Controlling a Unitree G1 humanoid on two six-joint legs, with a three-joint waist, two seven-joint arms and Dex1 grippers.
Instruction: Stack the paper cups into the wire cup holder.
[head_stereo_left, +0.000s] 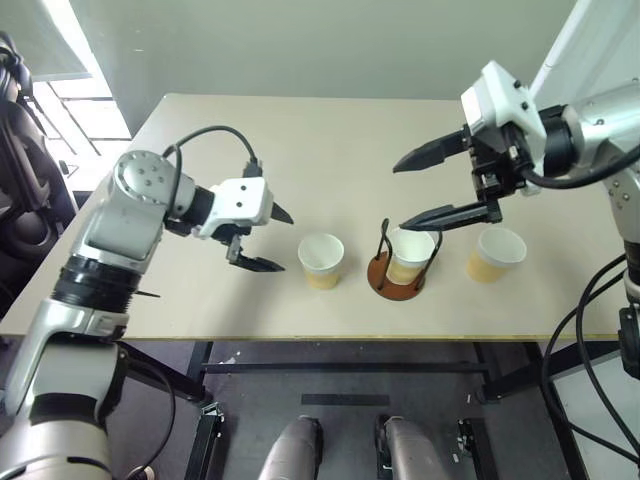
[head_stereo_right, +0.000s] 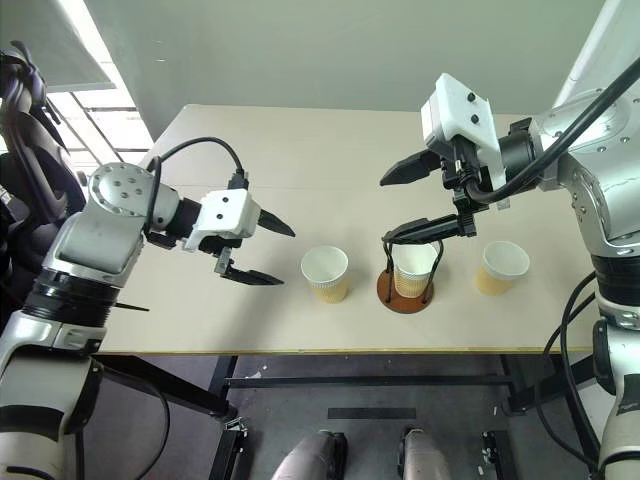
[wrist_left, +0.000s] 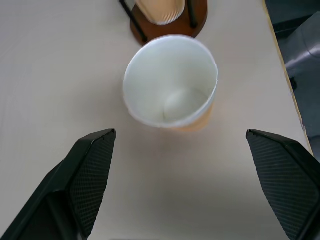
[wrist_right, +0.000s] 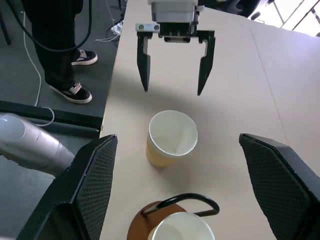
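The desk (head_stereo_left: 300, 150) runs bare toward its far edge; everything sits along the near edge. The wire cup holder (head_stereo_left: 396, 272) there holds one paper cup (head_stereo_left: 411, 250), its lower wall visible between the wire loops. Two more cups (head_stereo_left: 321, 260) (head_stereo_left: 495, 253) stand free on either side. Right jaws (head_stereo_left: 422, 188) hang released above the holder, empty. Left jaws (head_stereo_left: 268, 240), spread wide and empty, face the left cup without touching it.

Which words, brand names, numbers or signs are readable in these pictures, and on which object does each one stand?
None can be read.
The paper cups: plain ribbed walls, white inside, no print.
The wire cup holder: no label.
The table: bare, no marks.
The left pincer and right pincer: no readable lettering on their housings.
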